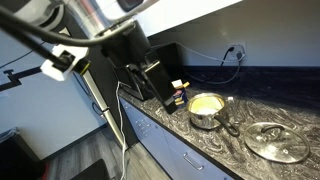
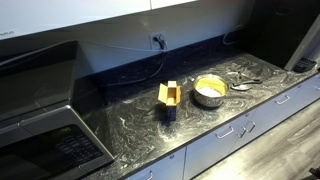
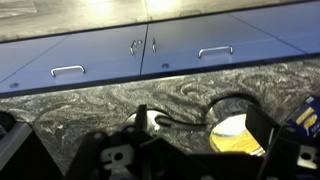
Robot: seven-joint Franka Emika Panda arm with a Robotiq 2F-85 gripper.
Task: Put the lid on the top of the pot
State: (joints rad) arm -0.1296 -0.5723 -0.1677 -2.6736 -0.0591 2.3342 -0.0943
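The gripper (image 1: pixel 155 85) (fingers open) hung beyond the pot (image 1: pixel 205 109) from the lid (image 1: pixel 277 142); reaching across risked clipping the pot's handle (image 1: pixel 229 125).

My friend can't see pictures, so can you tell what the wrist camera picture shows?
A shiny pot with a yellowish inside sits uncovered on a dark swirly counter, seen from just above the robot's dark, blurry gripper. Beyond the counter edge are blue cabinet drawers with metal handles.
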